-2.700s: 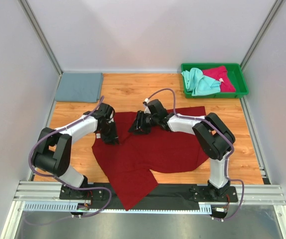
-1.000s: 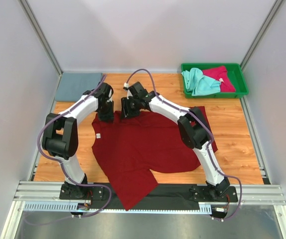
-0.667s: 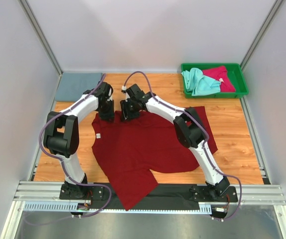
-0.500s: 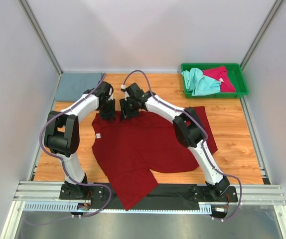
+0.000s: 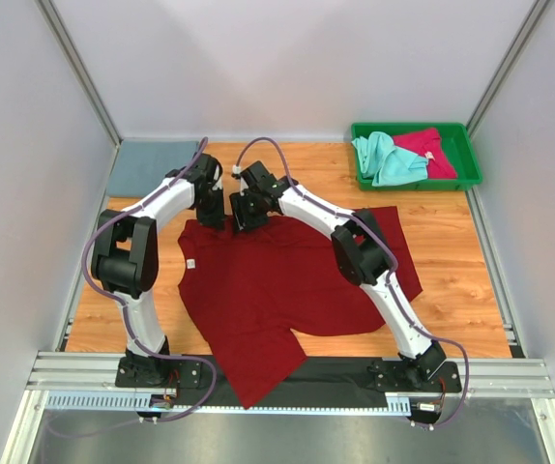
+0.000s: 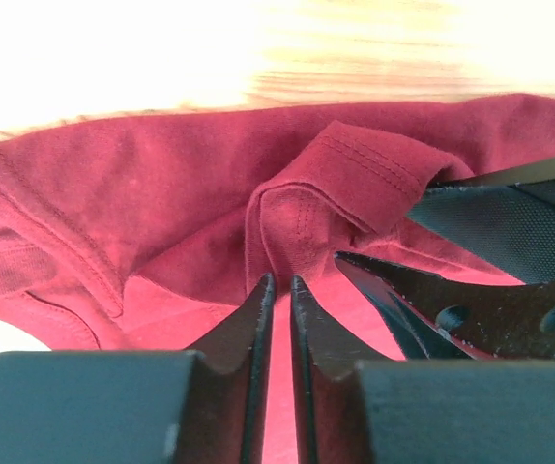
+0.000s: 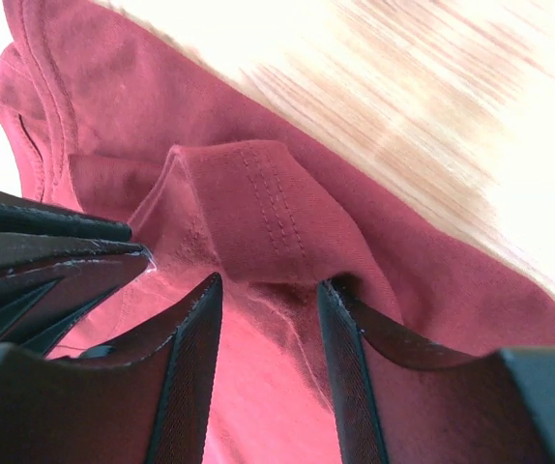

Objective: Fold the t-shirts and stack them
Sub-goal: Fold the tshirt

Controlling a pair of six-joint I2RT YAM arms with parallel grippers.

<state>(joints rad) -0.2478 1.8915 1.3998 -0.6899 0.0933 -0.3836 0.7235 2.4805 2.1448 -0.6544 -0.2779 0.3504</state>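
A dark red t-shirt [image 5: 287,280] lies spread on the wooden table, one part hanging over the near edge. Both grippers meet at its far left edge. My left gripper [image 5: 216,217] [image 6: 279,280] has its jaws nearly together, pinching a raised fold of the hem [image 6: 297,217]. My right gripper [image 5: 240,220] [image 7: 270,285] is open, its fingers [image 7: 198,324] standing either side of the same raised hem [image 7: 248,193]. A slate grey-blue t-shirt [image 5: 152,169] lies folded at the far left. Mint green [image 5: 387,159] and pinkish-red [image 5: 430,150] t-shirts sit crumpled in the tray.
The green plastic tray [image 5: 418,182] stands at the far right corner. Grey walls and metal posts close in the table on three sides. A black strip and rail run along the near edge by the arm bases.
Both arms have reached from the shirt's middle to its far edge. In the last second they barely moved, and the left jaws had already closed on the hem fold.
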